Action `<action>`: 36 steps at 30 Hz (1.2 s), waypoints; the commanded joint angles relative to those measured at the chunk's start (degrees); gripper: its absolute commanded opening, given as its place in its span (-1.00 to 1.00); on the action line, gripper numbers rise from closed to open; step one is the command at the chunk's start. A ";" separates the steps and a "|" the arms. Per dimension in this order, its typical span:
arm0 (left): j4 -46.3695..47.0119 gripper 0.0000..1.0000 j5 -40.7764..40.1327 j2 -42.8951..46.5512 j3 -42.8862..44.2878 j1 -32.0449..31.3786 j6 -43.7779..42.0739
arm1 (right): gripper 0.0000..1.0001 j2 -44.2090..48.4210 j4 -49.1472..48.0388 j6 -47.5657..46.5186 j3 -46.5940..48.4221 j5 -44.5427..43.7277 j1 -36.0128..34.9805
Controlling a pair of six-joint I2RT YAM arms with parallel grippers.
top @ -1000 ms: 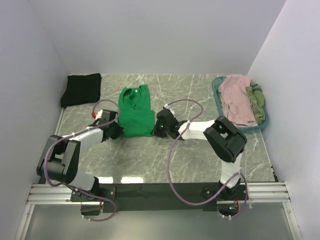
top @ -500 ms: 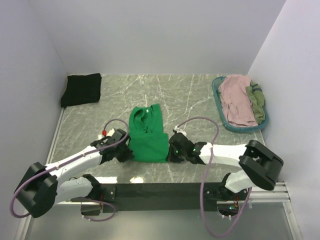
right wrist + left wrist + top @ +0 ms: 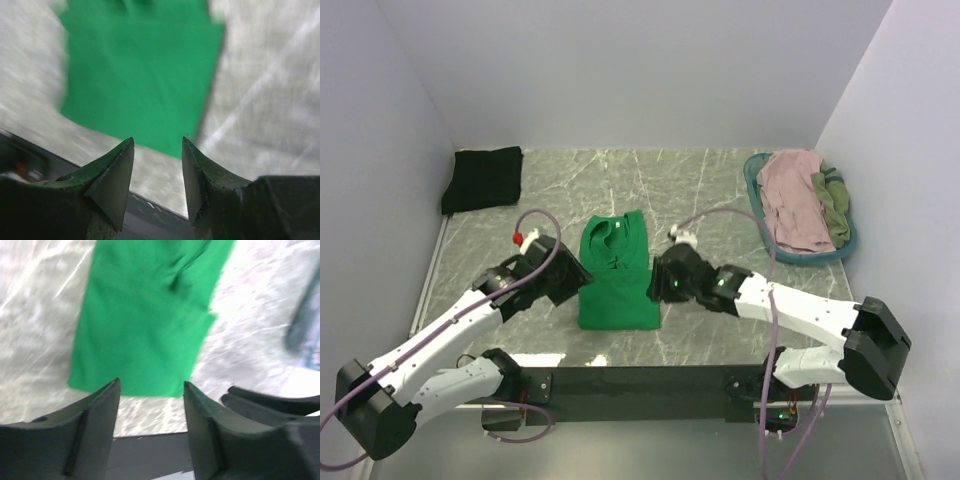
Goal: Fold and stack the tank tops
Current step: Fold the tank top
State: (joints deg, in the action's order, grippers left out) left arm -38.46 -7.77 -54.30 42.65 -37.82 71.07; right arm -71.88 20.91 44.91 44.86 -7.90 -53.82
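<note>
A bright green tank top (image 3: 615,275) lies flat near the table's front edge, neck end toward the back. My left gripper (image 3: 577,276) hovers at its left side and my right gripper (image 3: 655,283) at its right side. Both are open and hold nothing. The left wrist view shows the green top (image 3: 145,315) beyond the spread fingers of the left gripper (image 3: 151,386). The right wrist view likewise shows the green top (image 3: 145,65) past the right gripper (image 3: 157,144). A black tank top (image 3: 482,178) lies folded at the back left corner. A dusty pink top (image 3: 790,198) and an olive top (image 3: 833,205) lie heaped in a basket.
The teal oval basket (image 3: 757,166) stands at the back right by the wall. White walls close in the table on the left, back and right. The dark rail (image 3: 640,380) with the arm bases runs along the near edge.
Both grippers dragged the green top from mid-table toward the near edge, then opened and let it go. It now lies flat between them.
</note>
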 commanded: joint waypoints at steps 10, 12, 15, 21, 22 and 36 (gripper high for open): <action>12.19 0.01 0.39 5.87 -6.00 2.31 4.86 | -0.03 -31.63 -9.66 -7.56 41.95 20.12 11.72; 7.45 -0.06 -1.36 6.84 -6.27 2.40 7.14 | -0.03 -38.84 -9.22 -5.98 48.61 19.86 11.72; 3.06 -0.14 -2.51 7.20 -6.79 2.75 7.77 | -0.03 -46.15 -6.58 -3.52 54.62 18.63 11.64; 0.75 -0.17 -3.04 8.07 -7.85 3.37 7.86 | -0.02 -49.58 -9.39 -0.44 52.96 15.55 11.11; 0.93 -0.16 -2.87 8.33 -8.28 3.54 7.86 | -0.02 -50.02 -10.09 -0.26 52.96 15.55 11.02; 0.05 -0.17 -2.25 9.92 -7.68 5.04 4.87 | -0.03 -58.37 -10.01 3.78 58.41 10.37 11.37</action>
State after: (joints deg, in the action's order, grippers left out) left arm -37.78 -9.37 -44.86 33.95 -33.28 77.12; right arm -129.69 10.98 46.94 100.16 5.19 -42.35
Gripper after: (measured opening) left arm 0.417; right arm 0.489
